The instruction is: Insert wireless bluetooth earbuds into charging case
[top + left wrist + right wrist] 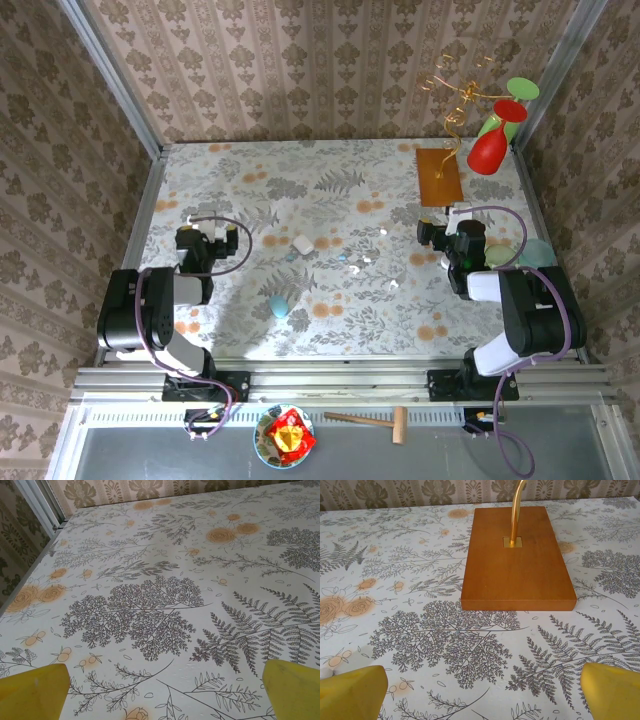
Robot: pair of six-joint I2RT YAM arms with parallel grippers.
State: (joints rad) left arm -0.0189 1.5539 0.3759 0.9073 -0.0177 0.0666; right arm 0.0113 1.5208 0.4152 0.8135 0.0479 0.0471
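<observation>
Nothing's started as far as I can tell: left gripper (162, 687) and right gripper (482, 690) both sit with jaws wide apart and empty, at 9 and 3 o'clock of the counter (330, 195). The earbuds (355, 262) lie loose mid-counter, the white case (303, 243) just at their 9 o'clock and the blue case (279, 306) toward 7. So every pick and insert is left to do.

On the floral table (400, 330) lie earbuds (356, 269), a white case (303, 243), a blue case (279, 306), a wooden base (439, 177).
</observation>
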